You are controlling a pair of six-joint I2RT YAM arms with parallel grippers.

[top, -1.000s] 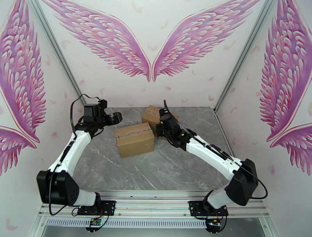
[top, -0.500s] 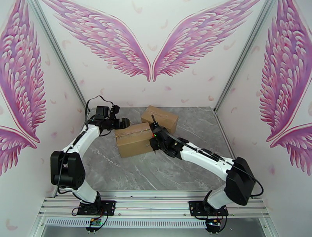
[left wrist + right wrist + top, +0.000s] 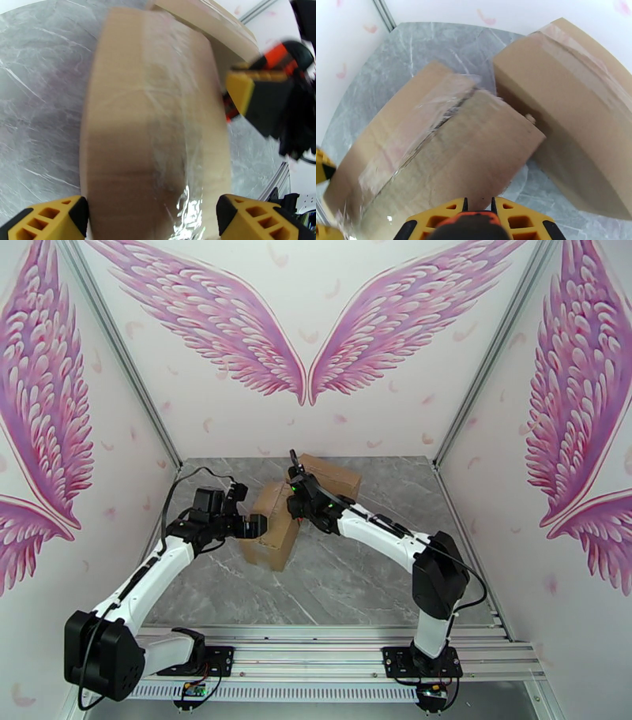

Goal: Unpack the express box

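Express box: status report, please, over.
Left gripper straddling taped box, grip unclear. Right gripper shut on nothing, over box. Second box close behind.

Left arm [image 3: 150, 579] and right arm [image 3: 371, 528] both white-shelled with black joint housings, black bases on a silver rail [image 3: 316, 635], loose black cable [image 3: 186, 477] looping off the left wrist, green lights [image 3: 294, 486] near the right tool [image 3: 291, 504], yellow lattice-cut fingers [image 3: 47, 217].

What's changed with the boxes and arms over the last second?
The front box swung round and now lies roughly front to back. The left pincer came forward to straddle it; the right pincer moved to its far end. The rear box stayed put.
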